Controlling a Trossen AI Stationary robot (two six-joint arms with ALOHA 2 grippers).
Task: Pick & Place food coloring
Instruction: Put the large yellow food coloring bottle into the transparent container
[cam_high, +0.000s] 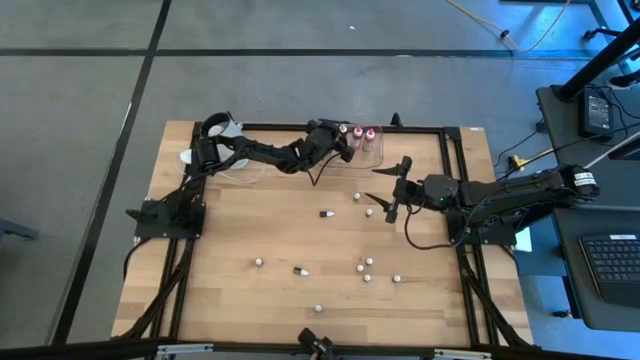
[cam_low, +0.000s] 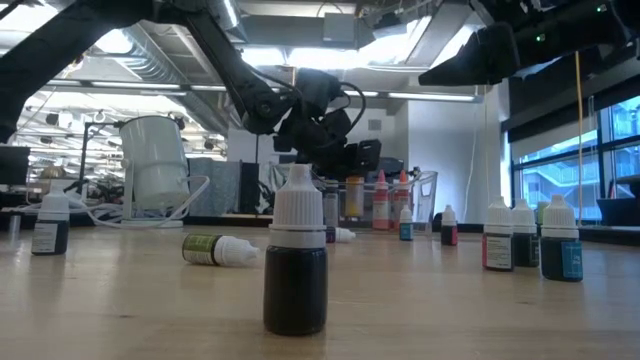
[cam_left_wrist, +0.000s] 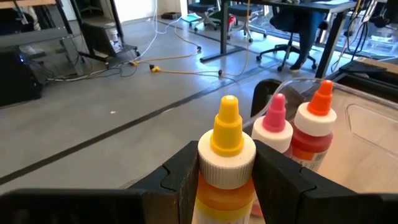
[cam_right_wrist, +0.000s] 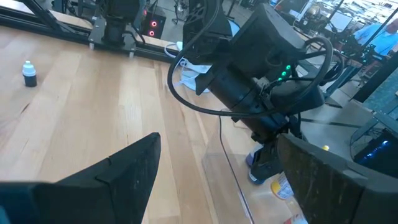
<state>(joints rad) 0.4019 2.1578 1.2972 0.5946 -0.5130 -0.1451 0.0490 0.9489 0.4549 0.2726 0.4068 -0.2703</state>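
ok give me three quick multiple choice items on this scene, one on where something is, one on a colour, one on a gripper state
1. Where is the left gripper?
A. over the clear rectangular plastic tub at the table's far edge
B. over the table's near edge
C. beside the large white cylindrical cup

2. What colour is the tip of the small bottle between the left gripper's fingers?
A. blue
B. orange-yellow
C. purple

3. What is the state of the right gripper?
A. shut on a bottle
B. shut and empty
C. open and empty

Answers:
1 A: the high view shows it at the tub holding upright bottles.
2 B: the left wrist view shows a yellow tip over a white collar.
3 C: the right wrist view shows its fingers wide apart with nothing between them.
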